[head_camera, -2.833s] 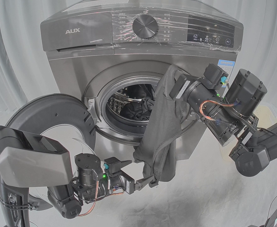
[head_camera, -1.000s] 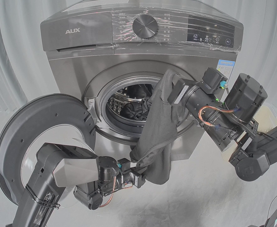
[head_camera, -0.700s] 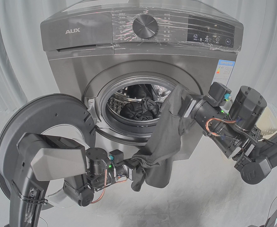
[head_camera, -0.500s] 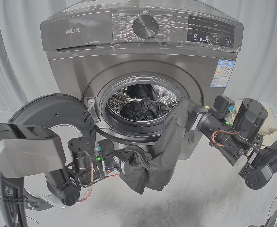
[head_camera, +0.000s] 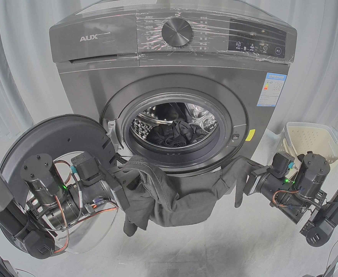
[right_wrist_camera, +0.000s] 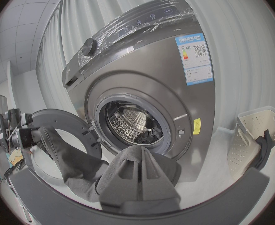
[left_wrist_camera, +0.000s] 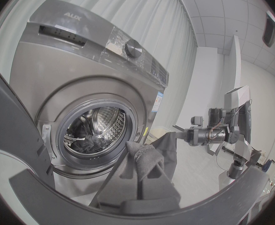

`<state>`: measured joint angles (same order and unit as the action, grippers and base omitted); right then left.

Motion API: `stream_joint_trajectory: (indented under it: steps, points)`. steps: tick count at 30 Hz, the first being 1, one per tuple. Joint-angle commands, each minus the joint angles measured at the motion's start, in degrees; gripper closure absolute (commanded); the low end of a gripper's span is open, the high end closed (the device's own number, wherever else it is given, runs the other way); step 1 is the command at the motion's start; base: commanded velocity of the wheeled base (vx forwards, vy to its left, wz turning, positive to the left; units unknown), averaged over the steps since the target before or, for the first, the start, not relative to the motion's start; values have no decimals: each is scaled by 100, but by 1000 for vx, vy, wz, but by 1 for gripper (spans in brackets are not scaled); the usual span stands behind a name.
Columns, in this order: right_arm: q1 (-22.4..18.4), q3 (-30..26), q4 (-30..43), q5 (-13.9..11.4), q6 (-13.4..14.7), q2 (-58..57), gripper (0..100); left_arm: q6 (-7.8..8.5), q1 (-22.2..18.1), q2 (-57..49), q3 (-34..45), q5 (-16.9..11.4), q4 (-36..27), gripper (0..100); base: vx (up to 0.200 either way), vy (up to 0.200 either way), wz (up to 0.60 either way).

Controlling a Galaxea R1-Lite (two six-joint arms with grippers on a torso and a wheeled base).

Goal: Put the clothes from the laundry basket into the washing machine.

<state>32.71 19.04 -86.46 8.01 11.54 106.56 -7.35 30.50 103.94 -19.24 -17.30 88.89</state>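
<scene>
Garment (head_camera: 184, 202) lower now; left claw (head_camera: 129, 176), right claw (head_camera: 249, 169) seemingly tight on it.

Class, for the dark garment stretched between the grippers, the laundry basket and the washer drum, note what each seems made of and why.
The garment looks like soft matte knit fabric, perhaps cotton: it sags, folds, shows a stitched hem. The laundry basket seems cream plastic: rigid moulded walls with small holes. The drum is shiny metal, likely stainless steel: perforated, reflective.
</scene>
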Motion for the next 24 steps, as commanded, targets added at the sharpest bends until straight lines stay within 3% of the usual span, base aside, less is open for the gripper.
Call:
stream_joint_trajectory:
  steps: [1, 5, 6, 17, 24]
  points:
    - [16, -190, -214, -124, 14, 427, 100, 14, 35, -242, 34, 7, 5, 100, 0, 0, 0]
    - [43, -208, -258, -142, 23, 585, 100, -3, 35, -234, -45, -2, 5, 100, 0, 0, 0]
    - [52, -208, -258, -142, 23, 603, 0, -3, 35, -234, -54, -2, 5, 100, 0, 0, 0]
    - [-282, -269, -258, -98, -38, 1605, 0, 14, 70, -269, -71, -2, 5, 100, 0, 0, 0]
    - [-195, -261, -258, -107, -117, 1719, 0, 6, 88, -190, -80, 7, 5, 100, 0, 0, 0]
